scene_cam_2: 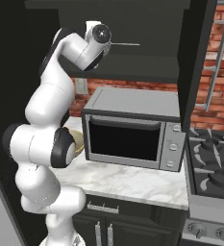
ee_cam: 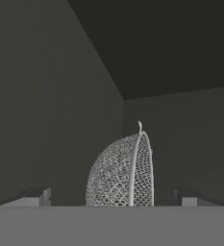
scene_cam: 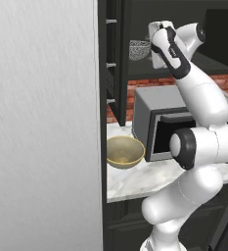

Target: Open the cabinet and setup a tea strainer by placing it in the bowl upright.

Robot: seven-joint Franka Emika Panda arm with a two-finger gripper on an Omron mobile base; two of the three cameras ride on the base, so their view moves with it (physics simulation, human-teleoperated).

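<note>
The cabinet [scene_cam: 116, 59] stands open — that part is done; the gripper [ee_cam: 116, 197], jaws spread wide and empty, reaches toward the tea strainer [ee_cam: 123, 173] on its shelf — grasping it and setting it upright in the bowl [scene_cam: 125, 152] on the counter remain.

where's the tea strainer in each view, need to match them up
Left base view: the tea strainer sits on a dark cabinet shelf near the top centre, just left of the arm's hand.
Right base view: just its thin wire handle pokes out to the right of the hand, near the top.
Hand view: bottom centre, between the open finger tips of the gripper.
Shared landmark: the grey microwave under that shelf.
</note>
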